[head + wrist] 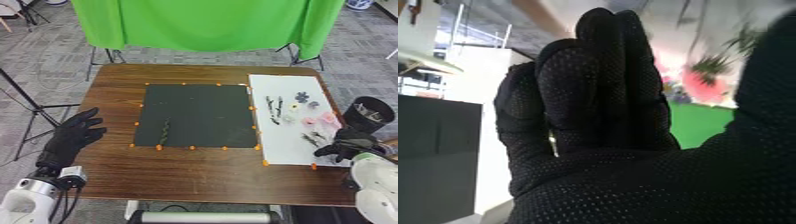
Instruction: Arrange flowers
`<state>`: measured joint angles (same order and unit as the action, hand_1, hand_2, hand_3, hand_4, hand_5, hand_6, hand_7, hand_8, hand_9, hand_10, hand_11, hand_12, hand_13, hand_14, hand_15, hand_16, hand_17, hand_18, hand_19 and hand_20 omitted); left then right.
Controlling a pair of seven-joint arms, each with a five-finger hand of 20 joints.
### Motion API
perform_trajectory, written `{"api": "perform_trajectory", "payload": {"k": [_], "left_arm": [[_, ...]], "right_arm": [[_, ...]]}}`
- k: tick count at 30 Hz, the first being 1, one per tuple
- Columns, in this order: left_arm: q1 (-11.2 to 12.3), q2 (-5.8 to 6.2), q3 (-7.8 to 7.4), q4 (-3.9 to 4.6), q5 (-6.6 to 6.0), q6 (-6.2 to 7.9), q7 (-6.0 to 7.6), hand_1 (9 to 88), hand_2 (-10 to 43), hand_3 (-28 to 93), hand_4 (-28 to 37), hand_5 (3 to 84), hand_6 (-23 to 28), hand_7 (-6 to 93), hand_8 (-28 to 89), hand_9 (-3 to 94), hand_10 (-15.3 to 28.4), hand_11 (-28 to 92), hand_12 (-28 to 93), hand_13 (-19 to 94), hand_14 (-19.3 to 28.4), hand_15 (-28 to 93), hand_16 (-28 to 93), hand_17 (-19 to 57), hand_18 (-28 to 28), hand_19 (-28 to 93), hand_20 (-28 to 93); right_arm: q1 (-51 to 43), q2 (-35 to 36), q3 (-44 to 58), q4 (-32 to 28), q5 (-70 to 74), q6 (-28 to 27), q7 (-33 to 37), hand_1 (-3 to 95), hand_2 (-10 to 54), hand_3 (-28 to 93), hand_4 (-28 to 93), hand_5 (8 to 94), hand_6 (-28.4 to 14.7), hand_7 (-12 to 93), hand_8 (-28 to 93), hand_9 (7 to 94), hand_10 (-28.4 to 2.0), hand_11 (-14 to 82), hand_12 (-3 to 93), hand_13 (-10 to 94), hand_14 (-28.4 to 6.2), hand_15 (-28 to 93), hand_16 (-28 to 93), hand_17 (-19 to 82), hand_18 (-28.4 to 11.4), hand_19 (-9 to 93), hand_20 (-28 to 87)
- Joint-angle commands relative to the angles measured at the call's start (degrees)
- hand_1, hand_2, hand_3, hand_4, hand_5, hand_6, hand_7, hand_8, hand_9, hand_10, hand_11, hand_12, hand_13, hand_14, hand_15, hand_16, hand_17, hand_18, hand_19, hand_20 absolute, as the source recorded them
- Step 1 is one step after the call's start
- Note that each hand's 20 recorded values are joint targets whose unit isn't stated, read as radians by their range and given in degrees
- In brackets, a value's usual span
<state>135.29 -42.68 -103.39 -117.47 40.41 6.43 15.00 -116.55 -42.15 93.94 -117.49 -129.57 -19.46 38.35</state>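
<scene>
Right hand (pixel 345 143): black fabric glove, dotted weave; at the near right part of the white sheet (pixel 280 152). Fingers extended and together, thumb set apart; nothing grasped.

Green sprigs (pixel 314 138), spiky, thin-leaved: just beyond the right hand's fingertips and a little to the left, long axes slanting from far left to near right, roughly toward that hand. Contact with the glove: cannot tell. Right arm much the nearer; the likely next pick, by judgement, is a sprig or the large pink flower (pixel 329 120), which lies farther from the robot, past the sprigs. A pinch across the stem, rather than along it, would be called for; soft petals close by could be dragged along.

Also on the sheet: small pink flower (pixel 309 121), pale; yellow flower (pixel 294 106), small and round; blue-grey flower (pixel 303 97), lobed; two dark stems (pixel 274 110), slender, lying nearly lengthwise away from the robot.

Dark green stem (pixel 165 133), one, twisted in form: on the matt black mat (pixel 200 112), near left part, long axis running away from the robot.

Left hand (pixel 73 137): matching glove, fingers loosely extended, empty, left of the mat.

Worktop (pixel 187 182): brown wood, visible grain.
</scene>
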Motion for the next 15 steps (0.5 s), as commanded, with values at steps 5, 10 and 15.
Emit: {"api": "perform_trajectory", "payload": {"k": [5,10,15], "left_arm": [[0.88,-0.34,0.10,-0.20,-0.08,0.33,-0.08,29.2,-9.5,68,-24.1,28.9,3.5,25.7,-13,26.5,12.0,32,15,26,15.0,48,-3,-6.1,22.7,51,9],[1.18,-0.60,-0.19,-0.30,0.18,0.21,-0.34,29.1,-9.5,69,-24.1,28.9,3.5,25.6,-13,26.6,12.0,32,15,26,15.0,48,-3,-6.1,22.7,51,9],[1.71,-0.38,-0.37,-0.50,-0.29,0.84,0.25,29.1,-9.5,69,-24.2,28.9,3.5,25.6,-13,26.6,12.0,32,15,26,15.0,48,-3,-6.1,22.7,51,9]], "right_arm": [[-0.42,-0.19,-0.79,2.31,3.06,7.23,-2.71,35.3,-9.5,80,-28,65.0,-2.0,49,8,74.9,-11.8,52.6,31.1,73,-8.2,77,24,40,-21.8,93,41],[-0.31,-0.40,-0.80,2.46,3.51,8.52,-3.44,41.8,-9.4,80,-28,70.1,-1.4,51,9,79.1,-10.7,53.5,32.4,77,-7.3,77,25,44,-21.5,93,45],[-0.08,-0.44,-0.63,2.44,3.64,9.57,-4.31,43.1,-9.3,82,-28,72.1,-0.6,54,11,81.0,-10.4,57.4,34.4,79,-7.8,80,26,45,-22.0,93,49]]}}
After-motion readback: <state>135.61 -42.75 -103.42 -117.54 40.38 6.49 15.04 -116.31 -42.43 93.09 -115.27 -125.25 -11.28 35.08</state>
